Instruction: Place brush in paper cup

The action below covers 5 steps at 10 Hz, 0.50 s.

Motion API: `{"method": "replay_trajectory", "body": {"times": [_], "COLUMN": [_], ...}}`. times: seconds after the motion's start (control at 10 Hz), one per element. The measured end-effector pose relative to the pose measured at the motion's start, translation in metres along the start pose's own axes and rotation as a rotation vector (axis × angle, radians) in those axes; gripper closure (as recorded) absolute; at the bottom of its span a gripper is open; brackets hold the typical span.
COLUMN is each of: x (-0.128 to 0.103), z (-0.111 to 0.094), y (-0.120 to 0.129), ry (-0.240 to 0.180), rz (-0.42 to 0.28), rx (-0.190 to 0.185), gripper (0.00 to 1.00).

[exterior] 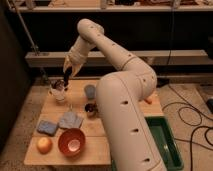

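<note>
While my arm (107, 47) reaches across to the rear left corner of the worktop (97, 145), my tool (66, 78) hangs just above the paper cup (58, 95). Tool is pressed together, pinching the brush (60, 85), which points down from the tool. Its dark lower end sits at the mouth of the cup; I cannot tell how far inside it reaches. Cup is upright, near the back left edge. To its right stands a grey-blue cup (90, 91), with a small dark container (91, 108) in front of that. Nearer the front lie two blue-grey cloths (48, 127), side by side, then an orange bowl (71, 141) and a round orange fruit (44, 145) to its left. Green bin (165, 145) on the front right of the worktop.
</note>
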Motion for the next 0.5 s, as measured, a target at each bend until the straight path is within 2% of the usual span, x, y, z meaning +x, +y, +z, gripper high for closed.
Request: {"method": "replay_trajectory", "body": {"times": [0.5], "x": [0.0024], "z": [0.0053], "y": [-0.0006], "ry": [0.002], "rz": [-0.001], "rx": [-0.008], "gripper": [1.00]}}
